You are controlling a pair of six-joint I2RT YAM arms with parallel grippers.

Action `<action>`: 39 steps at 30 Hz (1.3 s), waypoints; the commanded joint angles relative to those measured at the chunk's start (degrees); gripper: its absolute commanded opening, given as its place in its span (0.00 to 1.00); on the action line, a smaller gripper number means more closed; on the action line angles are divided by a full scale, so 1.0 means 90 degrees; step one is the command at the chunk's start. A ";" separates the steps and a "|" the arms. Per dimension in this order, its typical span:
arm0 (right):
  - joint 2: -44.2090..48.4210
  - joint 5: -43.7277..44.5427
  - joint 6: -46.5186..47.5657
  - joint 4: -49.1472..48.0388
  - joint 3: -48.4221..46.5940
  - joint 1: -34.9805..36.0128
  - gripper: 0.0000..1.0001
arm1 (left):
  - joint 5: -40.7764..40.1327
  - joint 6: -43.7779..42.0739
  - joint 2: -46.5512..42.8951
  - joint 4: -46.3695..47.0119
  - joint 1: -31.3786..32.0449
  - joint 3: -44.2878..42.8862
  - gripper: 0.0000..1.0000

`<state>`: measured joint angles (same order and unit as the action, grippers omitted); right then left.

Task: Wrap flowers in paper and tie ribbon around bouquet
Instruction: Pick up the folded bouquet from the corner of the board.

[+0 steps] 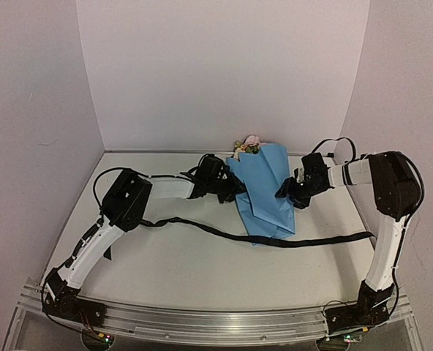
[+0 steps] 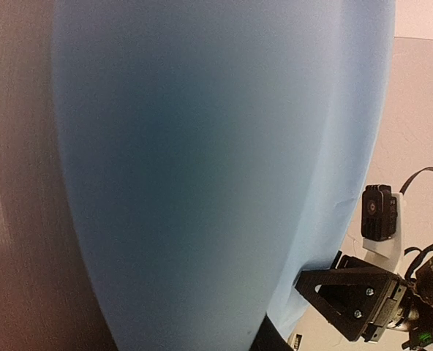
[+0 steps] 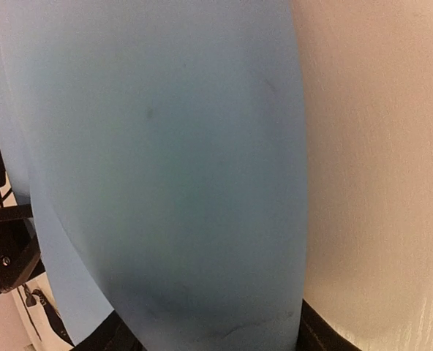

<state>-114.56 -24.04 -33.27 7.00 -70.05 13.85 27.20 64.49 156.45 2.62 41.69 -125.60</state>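
Left wrist view: the paper (image 2: 202, 161), pale blue, fills the lens; left jaws' width cannot be told.
Right wrist view: paper bulges between dark fingers (image 3: 315, 341); right jaws' pinch unclear.
Top view: both jaws at the paper's side edges on the bench (image 1: 180, 274); flowers (image 1: 247, 144) peek out at the far end; ribbon (image 1: 311, 239) crosses the near tip, untied.
Advice: overlap the edges snugly and keep the bundle across the ribbon.

Ribbon (image 1: 326, 240) by bouquet (image 1: 264, 190) near end — perhaps under.

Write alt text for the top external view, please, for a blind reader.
A light blue paper bundle, roses at its far end, lies between the left gripper and right gripper. A black ribbon runs by its near tip.
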 commanded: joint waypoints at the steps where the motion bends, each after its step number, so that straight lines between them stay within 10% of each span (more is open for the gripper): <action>1: 0.0136 0.0676 0.0382 0.0409 -0.0425 0.0159 0.55 | 0.0159 -0.0109 0.0087 0.0074 0.0011 -0.0483 0.22; 27: 0.0519 0.2762 0.1320 0.0634 -0.1207 0.1177 0.13 | 0.0090 -0.0752 0.0227 0.0126 -0.0182 -0.1208 0.07; 39: 0.0808 0.3447 0.1460 0.0638 -0.1207 0.1633 0.08 | 0.0046 -0.0982 -0.0209 0.0066 -0.0202 -0.0887 0.06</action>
<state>-112.41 4.12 -20.99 13.91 -78.65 26.87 28.34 57.88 158.91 2.42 39.92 -133.80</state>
